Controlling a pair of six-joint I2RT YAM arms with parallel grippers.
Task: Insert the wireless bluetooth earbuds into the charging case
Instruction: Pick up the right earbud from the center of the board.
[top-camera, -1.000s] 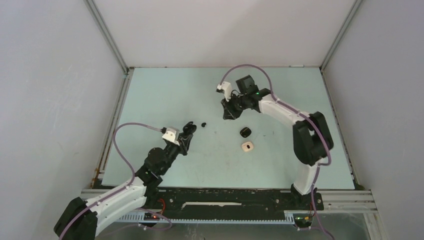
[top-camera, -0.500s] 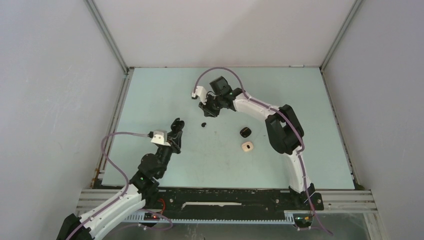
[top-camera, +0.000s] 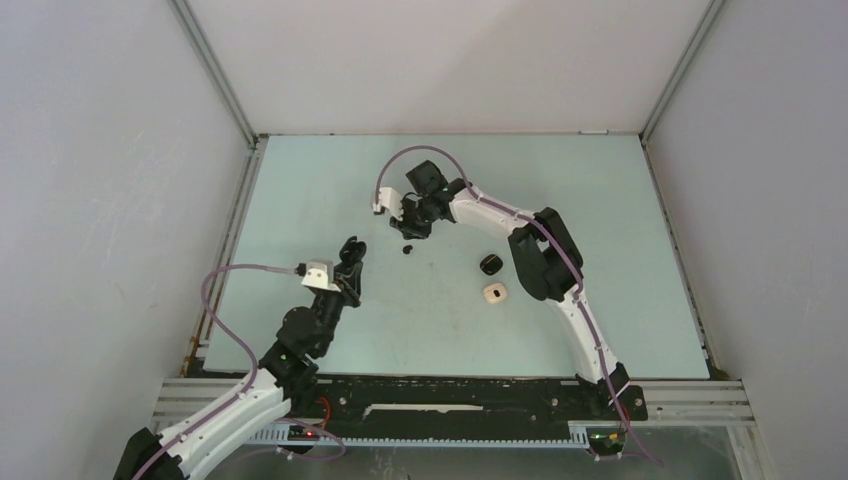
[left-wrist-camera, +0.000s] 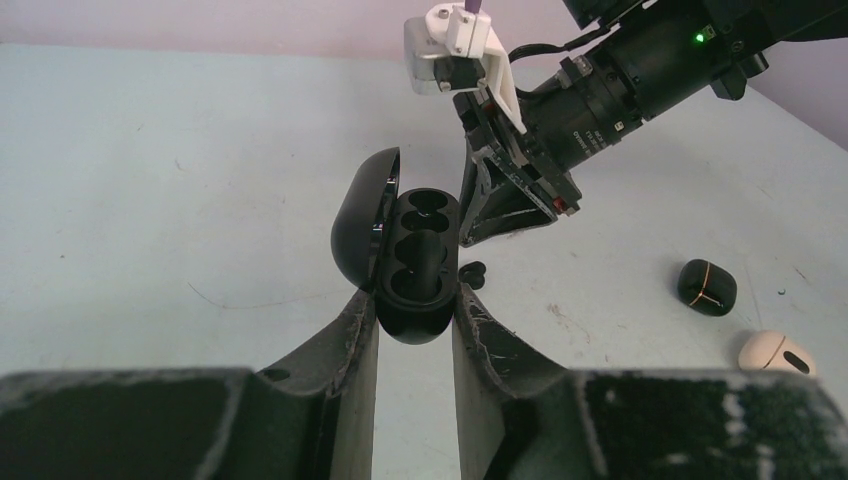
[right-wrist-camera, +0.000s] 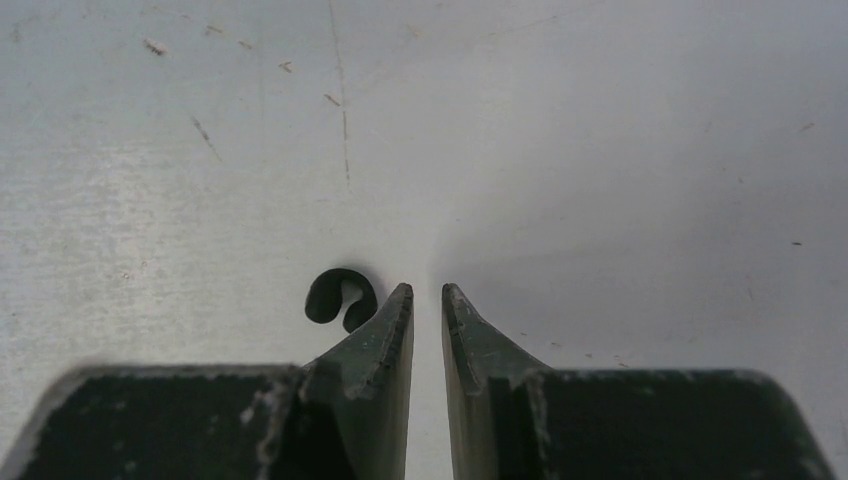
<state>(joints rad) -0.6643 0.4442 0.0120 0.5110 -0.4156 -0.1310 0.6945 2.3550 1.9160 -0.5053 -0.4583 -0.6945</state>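
My left gripper is shut on an open black charging case, lid swung to the left, its sockets looking empty; it also shows in the top view. A black earbud lies on the table to its right, and shows beside the case in the left wrist view. My right gripper hangs just behind the earbud. In the right wrist view the jaws stand a narrow gap apart and hold nothing. The earbud lies just left of the left fingertip.
A closed black case and a whitish case lie right of centre on the pale green table; both also show in the left wrist view, black and whitish. Grey walls enclose the table.
My right arm has swung left from the back centre to just behind the black earbud. My left arm drew back to the left with the case, then stayed still.
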